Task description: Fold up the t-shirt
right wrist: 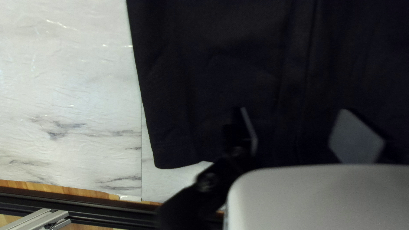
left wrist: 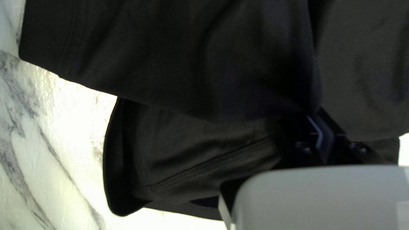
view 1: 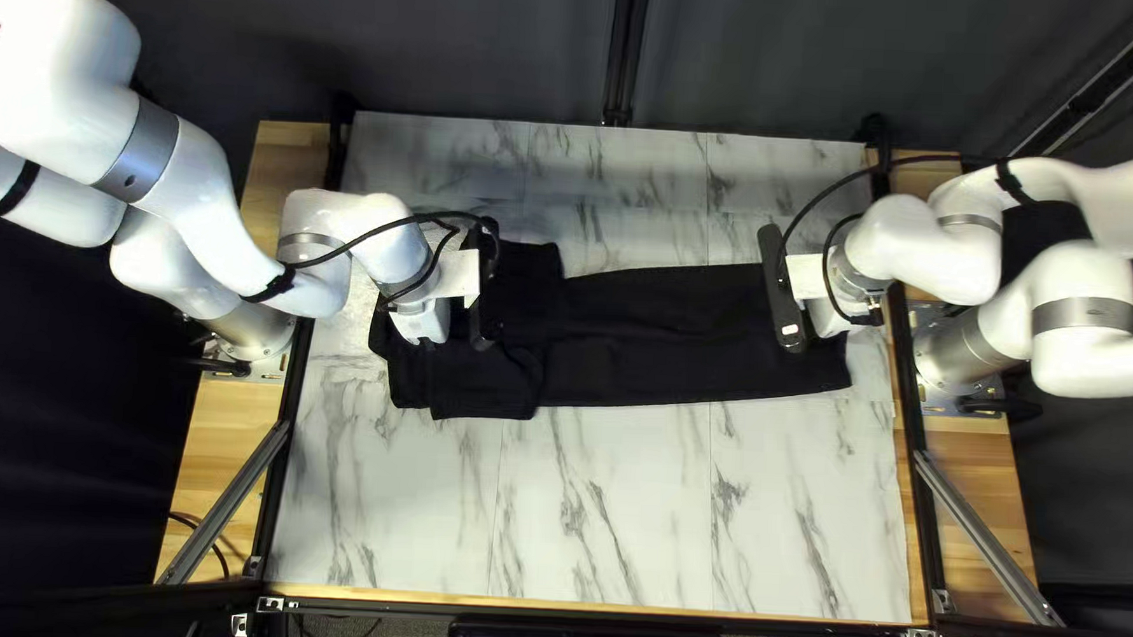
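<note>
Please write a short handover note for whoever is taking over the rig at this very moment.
Left gripper: shut on the t-shirt, near the shirt's end on the left arm's side.
Right gripper: open, fingers apart over the shirt's other end.
Shirt: stretched across the table between the two arms, wider and layered near the left gripper.
Done: it looks partly folded, narrow along much of its length; I can't tell how neatly the layers sit under the left gripper.
Left: it is still long, so probably fold it shorter end to end, flatten it and let go.
</note>
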Available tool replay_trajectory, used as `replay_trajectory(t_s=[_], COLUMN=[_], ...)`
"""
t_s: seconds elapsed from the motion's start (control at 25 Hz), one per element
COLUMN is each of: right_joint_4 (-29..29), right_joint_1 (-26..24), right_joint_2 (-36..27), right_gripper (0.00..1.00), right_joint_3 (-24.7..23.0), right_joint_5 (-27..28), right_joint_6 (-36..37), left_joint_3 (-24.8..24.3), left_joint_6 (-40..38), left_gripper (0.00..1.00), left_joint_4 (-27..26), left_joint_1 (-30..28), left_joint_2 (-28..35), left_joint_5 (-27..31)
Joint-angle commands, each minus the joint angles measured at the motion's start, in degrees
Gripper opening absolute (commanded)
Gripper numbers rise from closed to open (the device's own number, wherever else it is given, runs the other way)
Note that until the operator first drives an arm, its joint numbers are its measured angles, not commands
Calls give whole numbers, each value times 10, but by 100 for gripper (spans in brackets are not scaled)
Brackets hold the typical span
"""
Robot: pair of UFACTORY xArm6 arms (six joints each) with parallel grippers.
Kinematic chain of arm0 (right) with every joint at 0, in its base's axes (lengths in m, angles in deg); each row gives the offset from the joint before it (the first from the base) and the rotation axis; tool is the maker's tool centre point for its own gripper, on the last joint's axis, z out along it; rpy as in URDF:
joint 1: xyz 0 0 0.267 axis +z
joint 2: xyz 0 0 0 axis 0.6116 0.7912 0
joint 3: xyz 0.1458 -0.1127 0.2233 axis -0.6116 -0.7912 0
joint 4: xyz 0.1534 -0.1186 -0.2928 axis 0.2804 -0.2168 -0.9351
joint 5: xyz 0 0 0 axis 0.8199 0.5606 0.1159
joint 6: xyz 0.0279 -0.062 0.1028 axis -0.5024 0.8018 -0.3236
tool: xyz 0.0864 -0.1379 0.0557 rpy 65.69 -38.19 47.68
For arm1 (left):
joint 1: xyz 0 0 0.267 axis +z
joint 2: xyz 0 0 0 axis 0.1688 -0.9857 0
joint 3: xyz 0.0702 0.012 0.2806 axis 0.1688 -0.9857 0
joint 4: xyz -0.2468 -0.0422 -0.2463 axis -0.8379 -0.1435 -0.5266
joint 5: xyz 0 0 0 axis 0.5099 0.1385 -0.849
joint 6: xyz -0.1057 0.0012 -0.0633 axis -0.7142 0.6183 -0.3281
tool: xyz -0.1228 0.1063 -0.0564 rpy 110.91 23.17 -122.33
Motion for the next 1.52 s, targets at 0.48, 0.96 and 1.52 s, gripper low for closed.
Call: replay_trajectory(t_s=[0.48, 0.96, 1.52], right_joint_4=[-21, -43, -41], right_joint_1=[-13, -139, -279], right_joint_2=[-70, -191, -140], right_gripper=[0, 0, 0], right_joint_3=[-13, 14, 62], right_joint_5=[40, 145, 128], right_joint_6=[-7, 99, 236], left_joint_3=[17, 48, 83], left_joint_6=[-19, 30, 110], left_gripper=[4, 3, 2], left_joint_4=[46, 80, 88], left_joint_1=[15, 84, 183], left_joint_2=[80, 137, 119], left_joint_5=[89, 169, 187])
